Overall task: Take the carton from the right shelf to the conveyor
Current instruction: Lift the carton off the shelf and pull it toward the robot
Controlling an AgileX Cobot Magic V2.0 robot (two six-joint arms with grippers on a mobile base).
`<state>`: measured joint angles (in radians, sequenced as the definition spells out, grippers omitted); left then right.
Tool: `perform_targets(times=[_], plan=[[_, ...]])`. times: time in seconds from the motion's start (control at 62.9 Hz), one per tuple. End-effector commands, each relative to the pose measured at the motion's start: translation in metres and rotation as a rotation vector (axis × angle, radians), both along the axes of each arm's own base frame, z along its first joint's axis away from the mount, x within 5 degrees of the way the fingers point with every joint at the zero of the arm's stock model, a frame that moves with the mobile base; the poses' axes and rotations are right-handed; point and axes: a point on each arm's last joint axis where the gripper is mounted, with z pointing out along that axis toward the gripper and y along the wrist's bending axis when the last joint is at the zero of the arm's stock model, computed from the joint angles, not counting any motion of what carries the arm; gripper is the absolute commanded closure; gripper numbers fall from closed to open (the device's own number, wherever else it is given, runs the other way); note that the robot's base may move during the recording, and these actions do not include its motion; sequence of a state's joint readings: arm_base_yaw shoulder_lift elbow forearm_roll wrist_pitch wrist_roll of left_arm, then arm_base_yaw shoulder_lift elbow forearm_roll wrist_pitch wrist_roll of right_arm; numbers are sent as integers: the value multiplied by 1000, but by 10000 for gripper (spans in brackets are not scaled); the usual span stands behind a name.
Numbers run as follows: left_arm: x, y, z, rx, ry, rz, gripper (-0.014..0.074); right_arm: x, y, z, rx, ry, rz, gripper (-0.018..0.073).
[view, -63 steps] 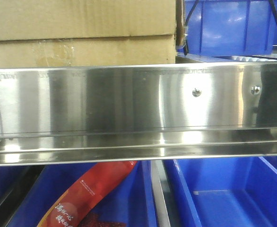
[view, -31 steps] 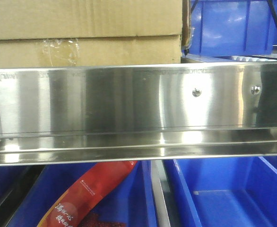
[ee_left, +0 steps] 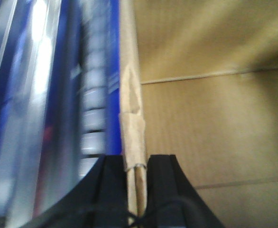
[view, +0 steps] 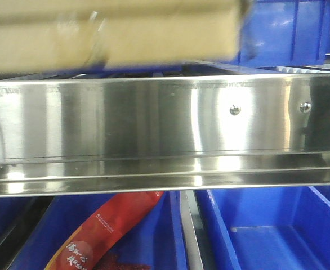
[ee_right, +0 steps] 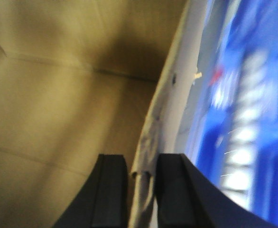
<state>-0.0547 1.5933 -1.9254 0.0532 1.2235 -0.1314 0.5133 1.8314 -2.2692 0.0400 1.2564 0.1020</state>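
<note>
Half a second ago the carton (view: 108,34) sat low behind the rail (view: 154,118) of the shelf (view: 154,180), with its bottom hidden. Now it is up off the shelf. A thin strip of blue shows between its bottom and the top of the rail. It has also slid a bit to the right, and it looks blurry. The rail, its two screws (view: 235,110) and the things below have not moved.

The left gripper (ee_left: 136,190) pinches one thin wall of the carton between its two black fingers (ee_left: 113,190). The right gripper (ee_right: 141,190) pinches another wall the same way. Both wrist views show the inside of the carton.

Blue bins (view: 277,34) stand behind the carton. More sit under the shelf, and a red packet (view: 106,230) lies in one. The shiny rail runs across just under the carton.
</note>
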Motion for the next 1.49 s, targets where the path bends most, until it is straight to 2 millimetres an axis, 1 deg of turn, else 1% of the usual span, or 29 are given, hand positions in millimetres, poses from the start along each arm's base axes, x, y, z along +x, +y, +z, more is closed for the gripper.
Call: perform_targets(times=[0.0,0.111,0.207,0.27,0.413,0.493,0.62,0.699,0.842,1.478], plan=[[-28,0,29,-26,-94,-6,613,-28,-19,40,49,-135,-5,627],[-51,-1,46,-44,-152,-14,613,-44,-31,57,56,-188,-20,627],[-66,-8,56,-51,-189,-43,613,-56,-38,64,51,-209,-22,627],[-75,-15,62,-66,-211,-54,613,-67,-44,68,53,-216,-20,627],[-94,-32,69,-73,-243,-88,613,-89,-57,66,37,-199,-23,627],[-101,-44,70,-74,-251,-107,613,-101,-64,57,18,-170,-21,627],[-107,-67,64,-80,-232,-164,613,-122,-75,51,9,-154,-21,627],[-109,-78,60,-61,-226,-184,613,-129,-80,47,3,-144,-20,627],[-108,-86,57,-39,-231,-180,613,-130,-80,42,-5,-130,-20,627],[-107,-86,57,-37,-228,-179,613,-129,-79,40,-9,-123,-20,627]])
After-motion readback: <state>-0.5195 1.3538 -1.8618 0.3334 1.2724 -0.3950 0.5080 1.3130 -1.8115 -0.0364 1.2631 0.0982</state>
